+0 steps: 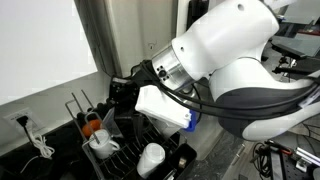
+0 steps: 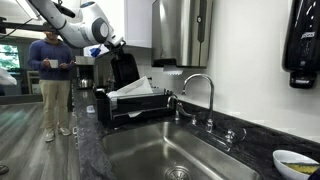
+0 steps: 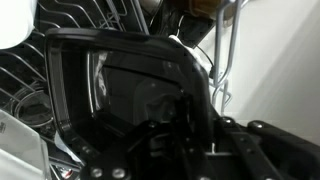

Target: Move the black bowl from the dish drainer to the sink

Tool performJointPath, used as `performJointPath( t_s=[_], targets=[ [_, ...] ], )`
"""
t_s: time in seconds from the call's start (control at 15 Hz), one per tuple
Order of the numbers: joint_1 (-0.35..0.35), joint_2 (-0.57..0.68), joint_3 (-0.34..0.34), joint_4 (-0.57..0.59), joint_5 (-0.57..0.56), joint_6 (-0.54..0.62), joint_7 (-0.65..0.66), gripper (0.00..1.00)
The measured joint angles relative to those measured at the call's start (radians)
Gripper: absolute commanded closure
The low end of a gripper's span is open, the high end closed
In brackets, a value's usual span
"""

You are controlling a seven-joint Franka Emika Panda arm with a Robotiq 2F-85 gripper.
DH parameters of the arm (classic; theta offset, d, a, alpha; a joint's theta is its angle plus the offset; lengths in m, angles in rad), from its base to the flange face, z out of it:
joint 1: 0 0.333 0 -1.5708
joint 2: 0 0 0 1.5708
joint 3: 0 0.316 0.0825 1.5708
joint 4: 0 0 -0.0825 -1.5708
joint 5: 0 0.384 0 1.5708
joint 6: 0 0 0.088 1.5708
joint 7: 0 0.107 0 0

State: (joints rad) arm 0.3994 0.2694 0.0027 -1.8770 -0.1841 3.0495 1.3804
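Hangs in from the upper left in an exterior view, with the gripper [image 2: 113, 46] pointed down at the black bowl [image 2: 125, 70]. Meets the bowl at its upper edge, over the part of the dish drainer [image 2: 150, 112] that lies away from the sink [image 2: 170, 150]. Stands the bowl on edge there, not flat. Cannot tell whether it rests in the rack or hangs just clear of it, since dark bowl and dark wire run together. Has the jaws closed on the bowl's rim: in the wrist view, dark fingers [image 3: 192, 105] rise against the bowl's right rim, black on black. Shows in that same view a squarish bowl with rounded corners, hollow side toward the camera, rack wires behind it. Leans a white tilted piece [image 2: 130, 90] in the drainer just beside the bowl, on the sink side. Holds, lower in the drainer in an exterior view, a white cup [image 1: 150, 158], a white mug [image 1: 102, 146] and an orange item [image 1: 92, 127]. Sets a curved faucet [image 2: 200, 88] at the back of the sink, against the wall. Places a person [image 2: 50, 70] in a blue top well apart from the counter, on the floor beyond it.
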Motion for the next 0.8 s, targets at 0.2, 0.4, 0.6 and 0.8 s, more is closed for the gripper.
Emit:
performJointPath(
  t_s=[0.2,0.4,0.6,0.8],
  targets=[
    [-0.073,-0.015,0.091,-0.022,0.126,0.013,-0.155,0.94],
    [-0.163,-0.022,0.178,-0.023,0.212,0.015,-0.271,0.94],
    [-0.245,-0.031,0.242,-0.022,0.283,0.014,-0.366,0.94],
    [-0.321,-0.035,0.311,-0.021,0.357,0.013,-0.456,0.94]
  ],
)
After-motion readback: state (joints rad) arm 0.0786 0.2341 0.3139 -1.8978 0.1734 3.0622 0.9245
